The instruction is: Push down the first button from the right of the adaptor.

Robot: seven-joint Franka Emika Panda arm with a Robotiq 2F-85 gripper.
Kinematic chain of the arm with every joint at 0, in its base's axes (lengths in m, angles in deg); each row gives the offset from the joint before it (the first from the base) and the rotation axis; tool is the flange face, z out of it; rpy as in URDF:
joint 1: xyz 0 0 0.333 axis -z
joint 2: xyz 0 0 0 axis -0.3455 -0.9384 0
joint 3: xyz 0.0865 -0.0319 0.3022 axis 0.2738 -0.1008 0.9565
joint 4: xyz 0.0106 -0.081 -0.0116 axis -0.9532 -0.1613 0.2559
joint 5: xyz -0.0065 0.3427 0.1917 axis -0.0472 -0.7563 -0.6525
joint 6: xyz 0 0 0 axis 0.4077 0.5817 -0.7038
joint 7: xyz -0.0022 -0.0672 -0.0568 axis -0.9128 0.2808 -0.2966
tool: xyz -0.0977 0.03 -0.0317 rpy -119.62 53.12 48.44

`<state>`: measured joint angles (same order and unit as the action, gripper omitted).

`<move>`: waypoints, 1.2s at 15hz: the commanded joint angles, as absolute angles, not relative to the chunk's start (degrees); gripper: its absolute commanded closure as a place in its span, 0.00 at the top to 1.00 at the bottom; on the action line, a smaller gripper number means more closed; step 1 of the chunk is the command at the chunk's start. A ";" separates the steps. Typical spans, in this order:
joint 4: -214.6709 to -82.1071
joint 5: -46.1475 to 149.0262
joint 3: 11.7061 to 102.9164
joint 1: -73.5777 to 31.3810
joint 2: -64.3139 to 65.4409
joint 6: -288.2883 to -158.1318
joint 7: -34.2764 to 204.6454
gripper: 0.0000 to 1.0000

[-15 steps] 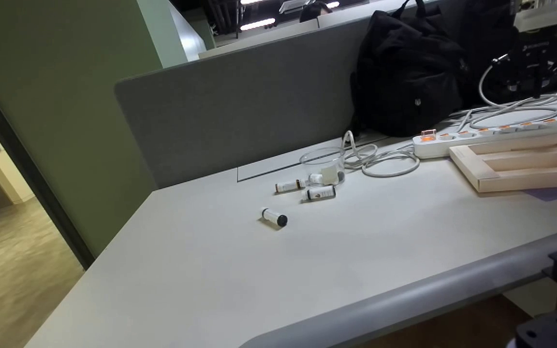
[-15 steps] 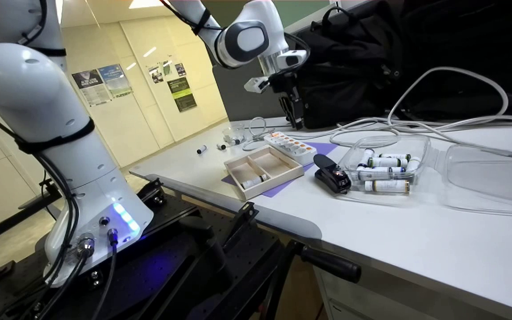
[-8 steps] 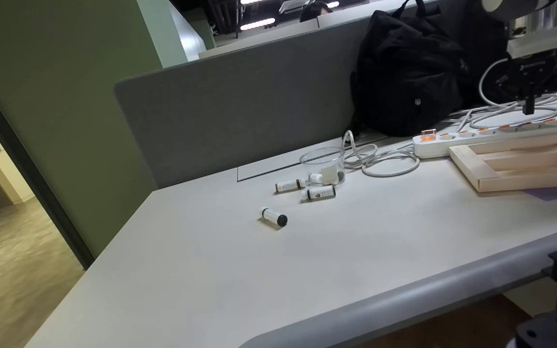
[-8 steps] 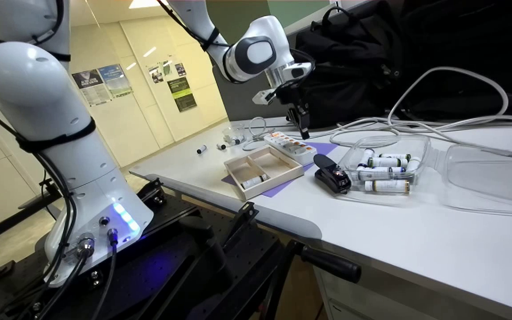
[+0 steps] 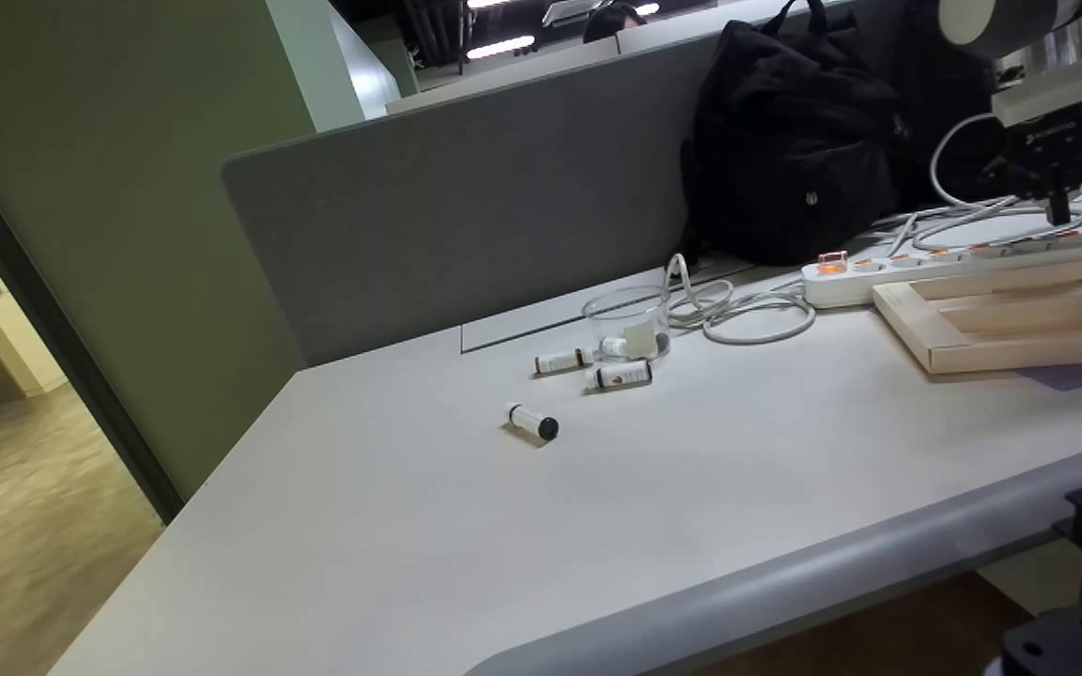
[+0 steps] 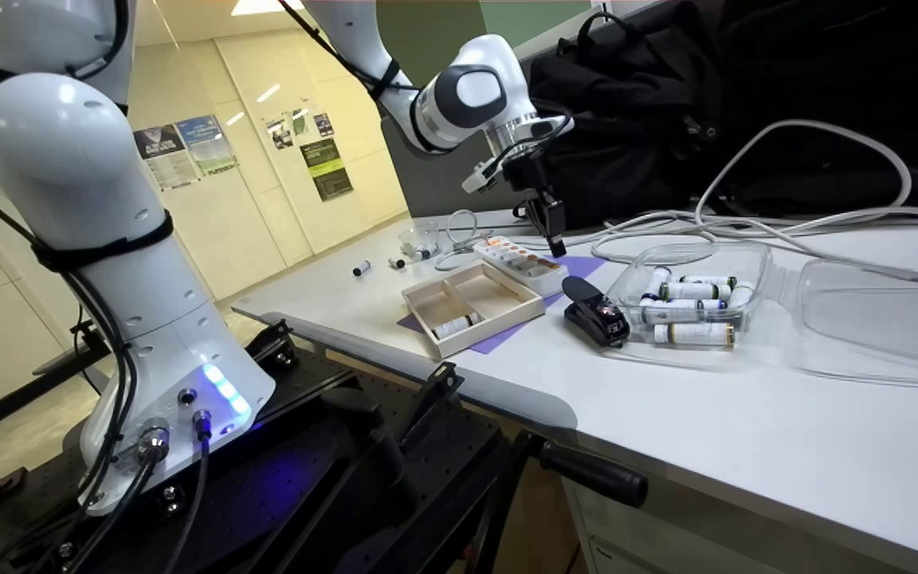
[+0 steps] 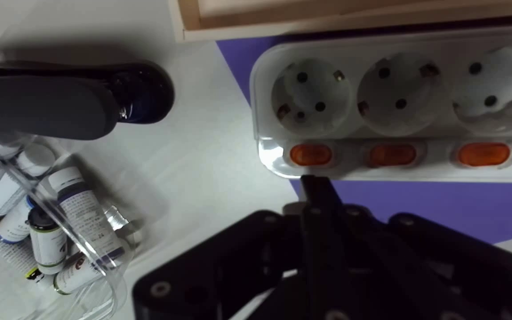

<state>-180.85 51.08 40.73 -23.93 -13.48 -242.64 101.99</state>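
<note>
The adaptor, a long white power strip with round sockets and orange buttons, lies on the table in both exterior views [image 5: 840, 291] [image 6: 548, 282]. Its near end fills the upper right of the wrist view [image 7: 354, 126]. The button at that end [image 7: 310, 154] is orange, with a second button [image 7: 392, 155] and a third [image 7: 483, 154] beside it. My gripper [image 7: 316, 178] is shut and empty, its black fingertips together just below the end button in the wrist view. In an exterior view the fingertips [image 6: 559, 250] hang above that end of the strip; contact is not visible.
A wooden tray [image 6: 499, 320] runs alongside the strip, partly over a purple sheet [image 7: 416, 204]. A black stapler [image 7: 47, 106] and a clear box [image 6: 762, 263] of vials stand near the strip's end. White cables [image 6: 802, 231] lie behind; a black backpack [image 5: 795, 150] stands behind.
My gripper has come down and moved along the strip to above its end with the unlit sockets. The fingers stay shut. The strip and other objects have not moved.
</note>
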 commanded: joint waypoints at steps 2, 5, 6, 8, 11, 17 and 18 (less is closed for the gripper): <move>-178.77 53.38 40.56 -24.18 -13.72 -237.08 104.75 0.00; -178.71 53.40 41.06 -23.61 -13.75 -236.84 104.65 0.00; -178.75 53.35 41.12 -23.55 -13.82 -237.00 104.66 0.00; -178.95 53.18 41.29 -23.39 -13.94 -237.85 104.59 0.00; -178.96 52.54 41.95 -22.84 -14.49 -238.73 104.15 0.00; -178.62 52.39 42.14 -22.37 -15.83 -238.73 104.15 0.00; -178.59 52.15 42.22 -22.01 -15.97 -238.96 103.97 0.00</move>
